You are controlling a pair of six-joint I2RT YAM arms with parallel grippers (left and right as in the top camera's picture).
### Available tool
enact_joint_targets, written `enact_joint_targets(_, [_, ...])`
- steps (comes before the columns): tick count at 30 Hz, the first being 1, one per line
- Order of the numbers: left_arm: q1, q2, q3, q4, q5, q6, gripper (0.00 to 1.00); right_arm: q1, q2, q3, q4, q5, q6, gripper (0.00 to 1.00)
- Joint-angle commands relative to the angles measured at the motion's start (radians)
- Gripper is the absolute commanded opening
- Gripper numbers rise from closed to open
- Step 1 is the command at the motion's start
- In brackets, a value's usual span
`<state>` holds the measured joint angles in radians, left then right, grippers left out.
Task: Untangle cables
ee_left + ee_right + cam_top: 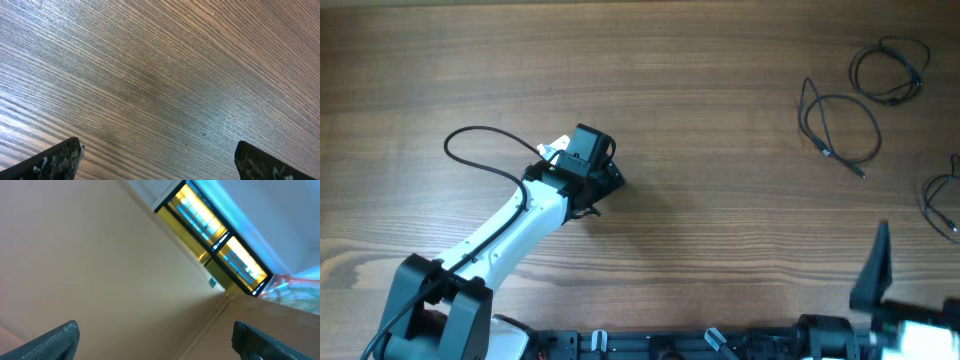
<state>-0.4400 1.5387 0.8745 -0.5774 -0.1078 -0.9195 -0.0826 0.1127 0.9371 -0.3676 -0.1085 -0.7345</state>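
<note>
Plainly, cables (823,150) lie separate — left gripper (157,160) (right gripper (155,340) too) spread wide.

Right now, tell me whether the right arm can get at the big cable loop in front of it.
Probably yes, after tipping down: the right tool stands open but points at the wall, and only bare table lies between it and the big cable loop.

Wears white shells along the left arm (510,225), with black housings at base and wrist. Trails a thick black cable (480,128) in a loop off the wrist. Ends in a left gripper (157,167) with black fingers (50,162) speckled by pale scuffs. Matches on the right gripper (156,342): dark, blunt fingers (50,341), plus a black-and-white right arm (920,335) base.
</note>
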Motion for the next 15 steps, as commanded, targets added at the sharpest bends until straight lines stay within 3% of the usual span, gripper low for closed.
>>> enact_joint_targets(1, [0.003,-0.009,0.005,0.000,-0.018,-0.008,1.00,0.005,-0.087,-0.006,-0.010,-0.018,0.064,1.00])
enact_joint_targets(11, [0.003,-0.009,0.005,0.000,-0.018,-0.008,1.00,0.033,-0.108,-0.002,-0.007,-0.076,0.070,1.00])
enact_joint_targets(15, [0.003,-0.009,0.005,0.000,-0.018,-0.008,1.00,0.033,-0.108,-0.002,0.021,-0.077,0.218,1.00])
